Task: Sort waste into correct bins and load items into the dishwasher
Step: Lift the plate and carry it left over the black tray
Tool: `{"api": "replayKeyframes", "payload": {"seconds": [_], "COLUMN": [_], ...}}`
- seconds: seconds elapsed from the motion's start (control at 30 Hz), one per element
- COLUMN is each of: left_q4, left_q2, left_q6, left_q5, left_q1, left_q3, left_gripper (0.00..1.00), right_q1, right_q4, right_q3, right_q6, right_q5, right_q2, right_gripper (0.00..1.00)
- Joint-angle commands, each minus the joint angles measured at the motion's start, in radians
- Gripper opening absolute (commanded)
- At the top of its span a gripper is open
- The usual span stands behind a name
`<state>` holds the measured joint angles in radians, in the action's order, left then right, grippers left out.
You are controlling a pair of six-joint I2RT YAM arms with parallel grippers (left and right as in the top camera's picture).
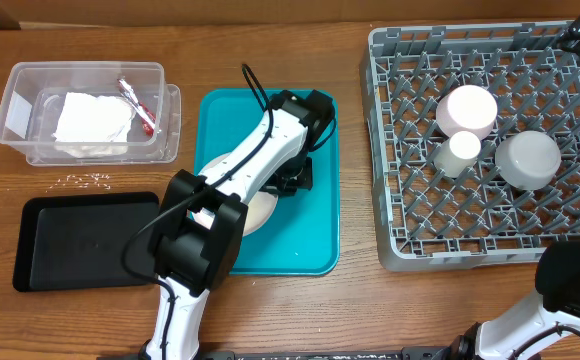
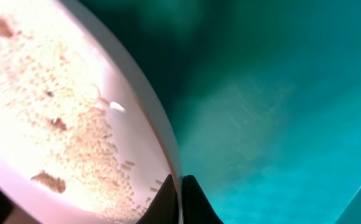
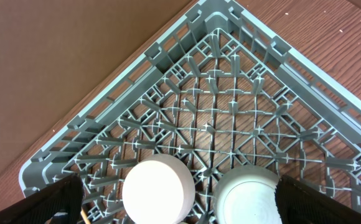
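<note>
The left pincer [image 2: 182, 190] is clamped on the rim of the plate [image 2: 62, 112]. The plate spreads away to the pincer's left, dusted with rice crumbs [image 2: 99, 149], with the teal tray [image 2: 280, 124] beneath. The right pincer [image 3: 179, 186] hangs with its fingers spread wide over a corner of the rack [image 3: 230, 81]. Below it sit two pale bowls.

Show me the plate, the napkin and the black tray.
plate [image 2: 140, 118], left wrist view, bare band by its rim.
napkin [image 1: 92, 120], overhead view, its middle.
black tray [image 1: 82, 242], overhead view, its bare floor.
</note>
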<state>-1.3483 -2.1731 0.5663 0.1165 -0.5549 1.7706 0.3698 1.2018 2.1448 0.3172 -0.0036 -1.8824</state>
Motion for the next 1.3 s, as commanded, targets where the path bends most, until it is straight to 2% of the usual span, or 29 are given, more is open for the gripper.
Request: {"api": "replayKeyframes", "payload": {"seconds": [0.0, 0.23, 0.4, 0.77, 1.27], "left_q4": [-0.035, -0.127, -0.219, -0.323, -0.309], "left_q2": [-0.015, -0.014, -0.014, -0.014, 0.028], "left_q6": [-0.014, 0.041, 0.15, 0.182, 0.156], "left_q5": [0.098, 0.135, 0.204, 0.198, -0.002], "left_q1": [0.005, 0.025, 0.078, 0.323, 0.588], "left_q3": [0.066, 0.172, 0.262, 0.386, 0.4], "left_gripper": [0.04, 0.04, 0.04, 0.04, 0.04], "right_q1": [0.002, 0.002, 0.002, 0.002, 0.002], "right_q4": [-0.003, -0.003, -0.003, -0.003, -0.003], "right_q3": [0.003, 0.003, 0.003, 0.003, 0.003], "right_q6": [0.005, 0.005, 0.005, 0.005, 0.005], "right_q5": [-0.006, -0.006, -0.006, -0.005, -0.006], "right_q2": [0.005, 0.005, 0.005, 0.005, 0.005], "right_gripper": [1.0, 1.0, 1.0, 1.0, 1.0]}}
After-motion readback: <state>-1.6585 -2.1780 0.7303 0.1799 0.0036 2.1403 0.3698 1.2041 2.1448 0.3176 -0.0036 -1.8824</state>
